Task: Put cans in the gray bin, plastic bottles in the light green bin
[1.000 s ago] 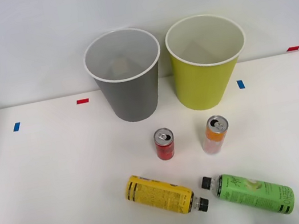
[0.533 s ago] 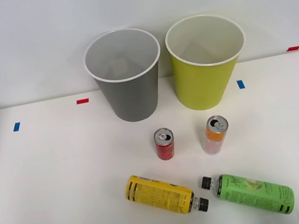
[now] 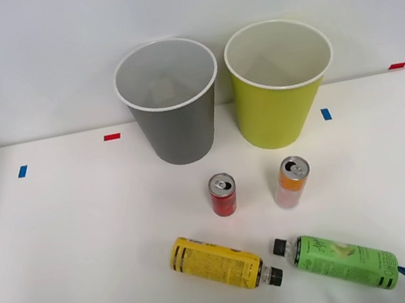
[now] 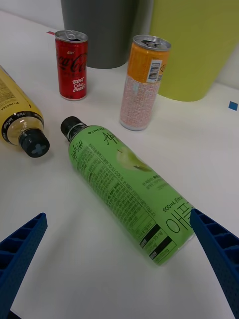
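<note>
1. my right tool (image 4: pixel 119 269) hangs with its blue fingers (image 4: pixel 216 249) spread wide, holding nothing, just in front of the base of the green-label bottle (image 4: pixel 127 192) lying on the table (image 3: pixel 70 245).
2. the yellow-label bottle (image 3: pixel 214 263) lies beside it.
3. the red can (image 3: pixel 223 194) and orange-and-white can (image 3: pixel 292 181) stand upright before the gray bin (image 3: pixel 176 128) and light green bin (image 3: pixel 278 111).

table (image 3: pixel 62 247): smooth white top, matt with a faint sheen
gray bin (image 3: pixel 177 128): plain plastic-looking wall, matt, pale smooth inside
light green bin (image 3: pixel 278 111): same plastic look, matt lime wall
red can (image 4: pixel 71 65): glossy printed metal, bare silver top
orange and white can (image 4: pixel 144 82): metal, satin printed skin, silver lid
green-label bottle (image 4: pixel 127 187): clear plastic under a shiny film label, ridged black cap
yellow-label bottle (image 4: pixel 12 117): glossy label, black plastic cap
fingers (image 4: pixel 216 249): blue, ribbed, matt plastic-looking, at the lower corners
</note>
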You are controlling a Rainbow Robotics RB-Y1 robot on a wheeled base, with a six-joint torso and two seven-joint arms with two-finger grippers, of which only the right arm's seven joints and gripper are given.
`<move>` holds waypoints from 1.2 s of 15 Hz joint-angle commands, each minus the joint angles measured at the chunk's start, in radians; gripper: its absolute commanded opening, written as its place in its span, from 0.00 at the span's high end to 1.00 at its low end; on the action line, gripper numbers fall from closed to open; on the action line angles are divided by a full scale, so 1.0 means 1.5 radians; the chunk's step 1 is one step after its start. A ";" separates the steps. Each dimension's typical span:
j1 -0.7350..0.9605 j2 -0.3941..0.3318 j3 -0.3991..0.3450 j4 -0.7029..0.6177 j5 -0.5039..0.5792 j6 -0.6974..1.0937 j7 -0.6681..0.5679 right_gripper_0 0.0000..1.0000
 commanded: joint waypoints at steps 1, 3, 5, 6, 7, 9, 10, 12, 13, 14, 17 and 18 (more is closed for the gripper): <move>0.000 -0.073 -0.027 -0.104 -0.010 0.144 -0.003 0.00; -0.008 -0.125 -0.052 -0.163 -0.008 0.277 -0.006 0.00; -0.027 -0.155 -0.060 -0.214 0.010 0.419 -0.016 0.00; -0.042 -0.162 -0.057 -0.241 0.045 0.491 -0.034 0.00; -0.054 -0.175 -0.045 -0.258 0.075 0.536 -0.071 0.00; -0.081 -0.205 0.003 -0.289 0.147 0.607 -0.150 0.00; -0.090 -0.224 0.018 -0.289 0.170 0.623 -0.178 0.00; -0.113 -0.248 0.036 -0.289 0.175 0.624 -0.209 0.00; -0.130 -0.253 0.046 -0.289 0.175 0.626 -0.210 0.00; -0.152 -0.253 0.060 -0.289 0.174 0.646 -0.213 0.00; -0.220 -0.266 0.102 -0.289 0.172 0.715 -0.216 0.00; -0.248 -0.270 0.117 -0.289 0.143 0.734 -0.219 0.00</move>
